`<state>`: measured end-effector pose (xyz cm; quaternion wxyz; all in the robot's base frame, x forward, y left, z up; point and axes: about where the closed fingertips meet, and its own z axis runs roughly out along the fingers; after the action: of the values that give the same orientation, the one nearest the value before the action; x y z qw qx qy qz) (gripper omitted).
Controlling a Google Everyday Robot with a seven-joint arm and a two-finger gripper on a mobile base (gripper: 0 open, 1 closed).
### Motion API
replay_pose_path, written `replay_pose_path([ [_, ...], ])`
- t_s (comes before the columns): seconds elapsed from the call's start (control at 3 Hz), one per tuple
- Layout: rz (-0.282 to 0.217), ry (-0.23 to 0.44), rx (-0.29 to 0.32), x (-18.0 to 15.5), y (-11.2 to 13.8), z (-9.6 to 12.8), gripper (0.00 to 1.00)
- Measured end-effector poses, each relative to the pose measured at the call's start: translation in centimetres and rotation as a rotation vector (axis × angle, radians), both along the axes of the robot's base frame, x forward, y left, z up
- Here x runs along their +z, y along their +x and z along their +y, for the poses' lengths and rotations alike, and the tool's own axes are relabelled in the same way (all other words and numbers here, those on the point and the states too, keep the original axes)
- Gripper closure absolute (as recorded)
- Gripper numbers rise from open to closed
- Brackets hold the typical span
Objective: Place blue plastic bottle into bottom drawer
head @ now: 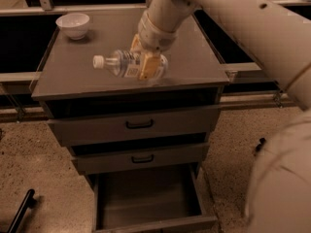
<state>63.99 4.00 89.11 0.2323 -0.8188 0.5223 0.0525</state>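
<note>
**Bottle's in the pincer, drawer's straight below – drop geometry notes**

Going L to R. Far back-left corner of the bench [58, 74] there's a white bowl [73, 24], well apart from the action, prob irrelevant.

Then the blue plastic bottle [119, 62]: lying on its side, white cap pointing left, long axis running left-right, roughly parallel w/ the bench's front edge. Clear body, whitish label w/ a bit of pale blue. Looks lifted just off the bench top near the front edge, tho can't swear it's not touching.

The pincer [148, 66] is clamped on the bottle's base end, so the bottle sticks out to its left.

Key bit imo: the bottom drawer [160, 198] is pulled open, below and nearer the cam than the pincer. Bottle's axis lines up w/ the drawer's width, so it prob needs to come fwd past the edge, then down, no rotation.
</note>
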Motion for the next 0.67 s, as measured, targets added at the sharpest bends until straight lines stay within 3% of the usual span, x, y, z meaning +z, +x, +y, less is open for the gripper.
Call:
replay_pose_path([
  [0.33, 0.092, 0.032, -0.049, -2.2, -5.4, -0.4, 1.00],
  [0.67, 0.190, 0.084, -0.049, -6.5, -10.4, -0.2, 1.00],
])
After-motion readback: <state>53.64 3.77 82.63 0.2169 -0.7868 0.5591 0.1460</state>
